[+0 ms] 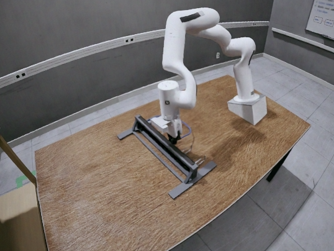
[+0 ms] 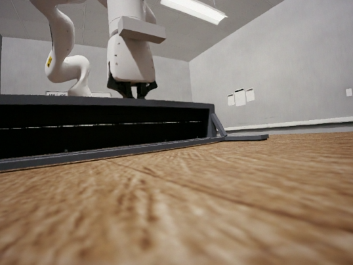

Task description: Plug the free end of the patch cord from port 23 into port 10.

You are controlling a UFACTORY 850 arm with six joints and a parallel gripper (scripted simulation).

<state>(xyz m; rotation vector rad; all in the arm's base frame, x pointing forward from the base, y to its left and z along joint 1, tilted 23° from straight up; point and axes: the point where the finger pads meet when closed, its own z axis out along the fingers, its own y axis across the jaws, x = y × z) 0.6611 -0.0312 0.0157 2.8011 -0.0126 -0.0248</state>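
The dark grey free-standing rack (image 1: 183, 158) (image 2: 98, 101) stands upright on the wooden table (image 1: 102, 186) (image 2: 229, 197), with its port side turned away from the exterior camera. My gripper (image 1: 174, 138) (image 2: 134, 91) hangs just behind the rack's top bar, a little left of its middle in the top view. It is shut on the free plug of the patch cord, and the plug itself is hidden between the fingers. The pale cord (image 1: 187, 128) loops out from the gripper and runs down toward the rack's near right end. The ports cannot be seen.
The robot's white base block (image 1: 248, 109) stands at the table's far right. A wooden chair (image 1: 15, 217) sits beside the table's left edge. The rack's flat feet (image 1: 192, 181) (image 2: 246, 137) stick out at both ends.
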